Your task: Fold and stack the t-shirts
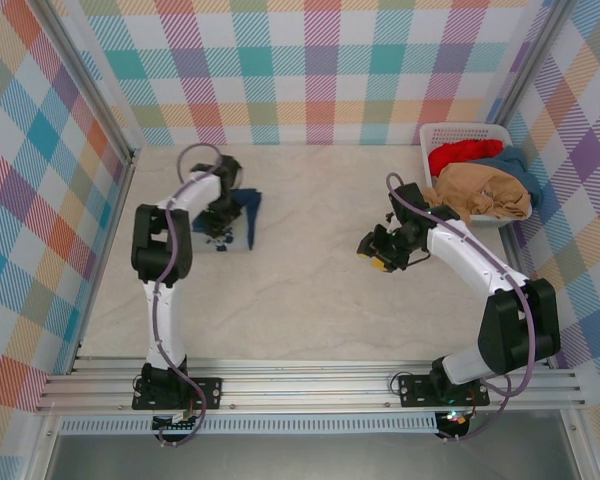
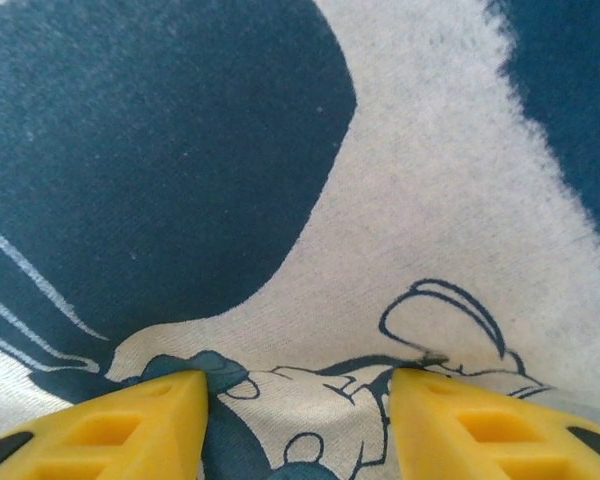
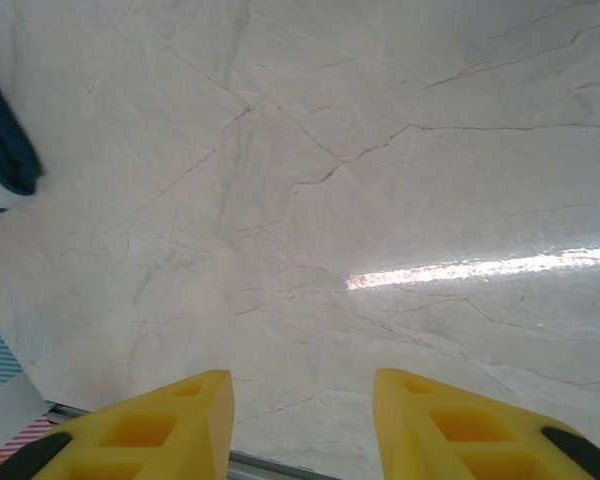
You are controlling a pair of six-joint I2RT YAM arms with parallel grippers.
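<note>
**Left arm nearer the work**

The pale marbled surface carries a white slatted plastic basket far right, holding a tan t-shirt, red t-shirt and teal-blue t-shirt. The folded navy blue t-shirt with white cartoon print lies left, apparently lengthwise front-to-back, directly beneath the left pincer, which is spread with its tips on the cloth. The right pincer hangs spread over bare surface, well apart.

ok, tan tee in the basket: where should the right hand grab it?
I'd take the tan tee at its crumpled edge hanging over the basket rim nearest the right hand, coming from above on that side. It lies on top, and the raised folds there give something to pinch.
</note>
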